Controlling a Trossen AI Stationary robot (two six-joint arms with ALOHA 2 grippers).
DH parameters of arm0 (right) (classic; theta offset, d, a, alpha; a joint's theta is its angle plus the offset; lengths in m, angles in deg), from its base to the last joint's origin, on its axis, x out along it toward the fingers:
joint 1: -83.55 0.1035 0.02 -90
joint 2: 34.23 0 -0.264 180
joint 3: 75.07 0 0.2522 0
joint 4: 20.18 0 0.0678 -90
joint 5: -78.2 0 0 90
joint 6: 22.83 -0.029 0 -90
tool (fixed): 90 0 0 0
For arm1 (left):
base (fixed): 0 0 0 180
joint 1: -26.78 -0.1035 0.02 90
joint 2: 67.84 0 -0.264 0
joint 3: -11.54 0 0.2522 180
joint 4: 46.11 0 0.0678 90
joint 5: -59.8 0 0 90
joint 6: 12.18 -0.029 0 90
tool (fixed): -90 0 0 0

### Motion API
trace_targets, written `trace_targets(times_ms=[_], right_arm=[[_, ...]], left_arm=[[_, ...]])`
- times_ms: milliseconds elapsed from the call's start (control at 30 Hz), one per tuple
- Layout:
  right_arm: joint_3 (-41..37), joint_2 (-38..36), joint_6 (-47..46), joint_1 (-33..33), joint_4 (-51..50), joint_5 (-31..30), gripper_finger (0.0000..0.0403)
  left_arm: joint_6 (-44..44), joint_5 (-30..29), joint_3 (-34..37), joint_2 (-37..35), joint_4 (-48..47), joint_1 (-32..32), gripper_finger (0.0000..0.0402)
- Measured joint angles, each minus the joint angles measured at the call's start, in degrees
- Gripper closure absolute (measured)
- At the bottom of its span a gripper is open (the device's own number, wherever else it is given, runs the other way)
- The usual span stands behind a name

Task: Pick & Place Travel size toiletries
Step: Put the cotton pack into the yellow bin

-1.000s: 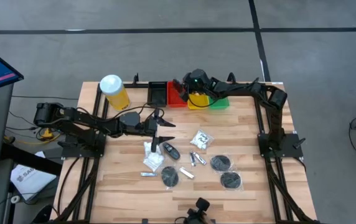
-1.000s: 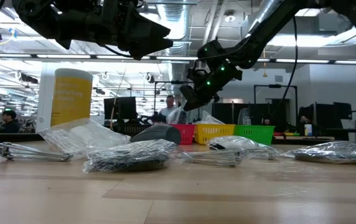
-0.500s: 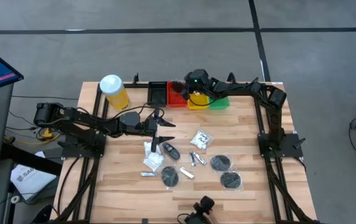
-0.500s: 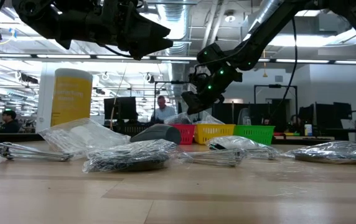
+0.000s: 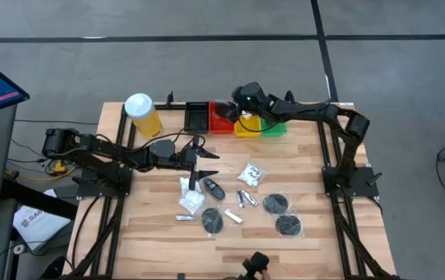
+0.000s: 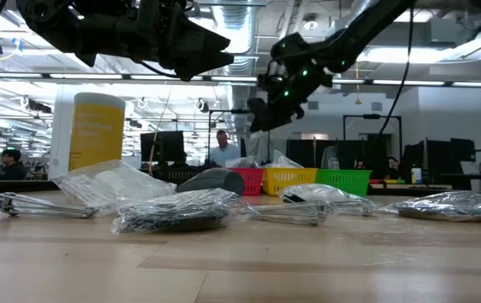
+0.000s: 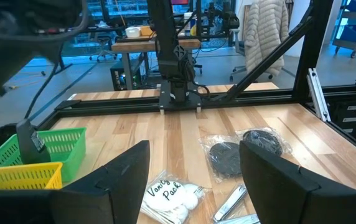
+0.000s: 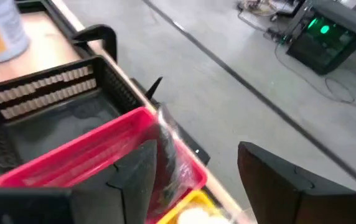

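Travel size toiletries lie loose mid-table: white sachets (image 5: 252, 174), black discs (image 5: 275, 204), a black oval case (image 5: 213, 188) and silver nail clippers. One plastic-wrapped dark item (image 8: 165, 152) leans upright in the far corner of the red tray (image 8: 97, 155). My right gripper (image 8: 196, 186) hovers open above that tray (image 5: 221, 122), touching nothing. Its fingers show high in the low view (image 6: 257, 116). My left gripper (image 5: 205, 162) waits open and level above the table's left half, looking over a sachet (image 7: 172, 196) and two discs (image 7: 228, 155).
A black tray (image 5: 197, 117), yellow tray (image 5: 247, 127) and green tray (image 5: 274, 127) flank the red one along the far edge. A tall yellow canister with a white lid (image 5: 142, 115) stands at the far left. Bare wood lies near the front corners.
My right gripper has opened and risen above the red tray, drawing slightly back toward the table's right. The wrapped item stays in the tray.
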Motion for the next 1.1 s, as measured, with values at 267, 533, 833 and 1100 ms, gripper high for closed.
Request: trace_targets(times_ms=[267,533,833,1100], right_arm=[[-0.1,-3.2,-2.2,6.4,-16.8,2.8,0.0217],[-0.1,-3.3,-6.6,14.4,-26.2,3.2,0.025],[-0.1,-3.3,-12.4,22.4,-29.1,3.1,0.0275],[-3.0,-3.5,-18.0,28.6,-29.7,-0.4,0.0278]], left_arm=[[0.0,0.0,0.0,0.0,-0.1,0.0,0.0165],[0.3,0.0,0.0,0.0,-0.3,0.0,0.0165],[0.5,0.0,0.0,0.0,-1.4,0.0,0.0165],[0.5,0.0,0.0,0.0,-2.3,0.0,0.0165]])
